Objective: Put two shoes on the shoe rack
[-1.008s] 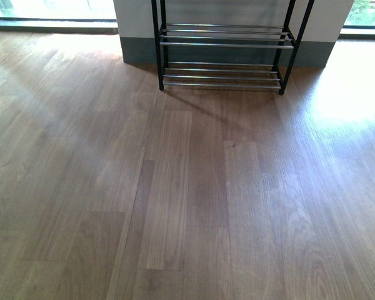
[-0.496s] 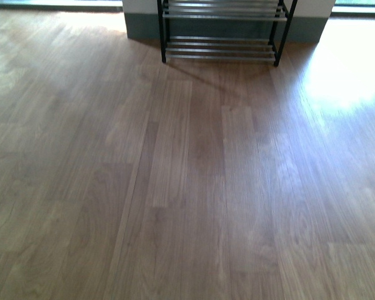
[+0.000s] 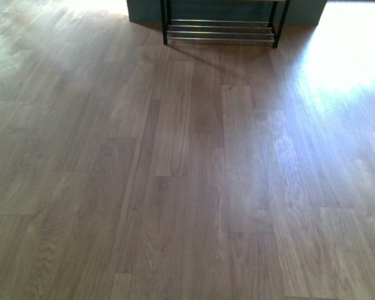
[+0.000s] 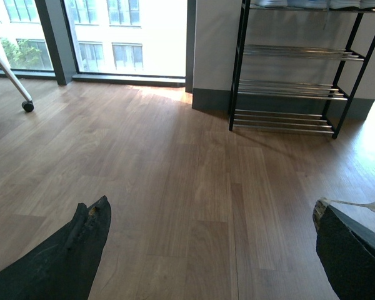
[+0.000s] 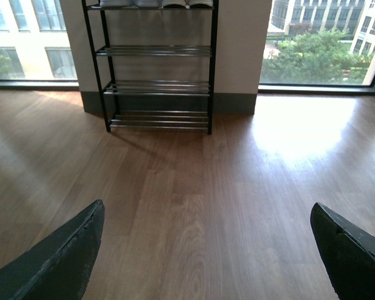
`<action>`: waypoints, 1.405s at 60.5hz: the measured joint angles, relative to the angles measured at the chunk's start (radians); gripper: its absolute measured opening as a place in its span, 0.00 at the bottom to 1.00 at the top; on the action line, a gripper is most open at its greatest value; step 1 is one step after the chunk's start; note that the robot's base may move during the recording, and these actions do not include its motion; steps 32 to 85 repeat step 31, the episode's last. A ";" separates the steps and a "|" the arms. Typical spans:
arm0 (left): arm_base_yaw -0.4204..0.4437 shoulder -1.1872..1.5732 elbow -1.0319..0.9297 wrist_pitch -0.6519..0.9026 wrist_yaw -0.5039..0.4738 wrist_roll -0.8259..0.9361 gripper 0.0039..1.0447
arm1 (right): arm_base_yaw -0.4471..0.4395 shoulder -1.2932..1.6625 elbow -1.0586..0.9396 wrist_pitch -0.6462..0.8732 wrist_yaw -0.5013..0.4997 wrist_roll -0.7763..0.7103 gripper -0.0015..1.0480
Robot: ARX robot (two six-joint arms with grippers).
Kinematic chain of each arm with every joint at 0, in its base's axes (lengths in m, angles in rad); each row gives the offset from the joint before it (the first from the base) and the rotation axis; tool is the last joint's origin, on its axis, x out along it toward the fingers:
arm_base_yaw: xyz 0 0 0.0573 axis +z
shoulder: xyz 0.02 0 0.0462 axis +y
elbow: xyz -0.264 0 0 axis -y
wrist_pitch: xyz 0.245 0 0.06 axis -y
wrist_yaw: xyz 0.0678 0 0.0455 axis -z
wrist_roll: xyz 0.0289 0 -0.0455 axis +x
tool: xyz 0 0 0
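Since the earlier front frame, the rack (image 3: 222, 28) has slid to the top edge; only its lowest tier and legs show, and neither arm is in view.

Left wrist view: rack (image 4: 297, 69) at upper right, beyond bare floor (image 4: 175, 187). Left gripper (image 4: 209, 250) spread wide, holding nothing.

Right wrist view: rack (image 5: 156, 65) at upper centre-left, what look like the shoes' white soles (image 5: 175, 4) on its top tier. Right gripper (image 5: 206, 250) wide open, empty. Neither arm is clearly nearer.
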 joint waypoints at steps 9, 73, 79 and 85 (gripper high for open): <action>0.000 0.000 0.000 0.000 0.000 0.000 0.91 | 0.000 0.000 0.000 0.000 0.000 0.000 0.91; 0.000 0.000 0.000 0.000 0.000 0.000 0.91 | 0.000 0.000 0.000 0.000 0.000 0.000 0.91; 0.000 0.000 0.000 0.000 0.000 0.000 0.91 | 0.000 0.000 0.000 0.000 0.000 0.000 0.91; 0.000 0.000 0.000 0.000 0.000 0.000 0.91 | 0.000 0.000 0.000 0.000 0.000 0.000 0.91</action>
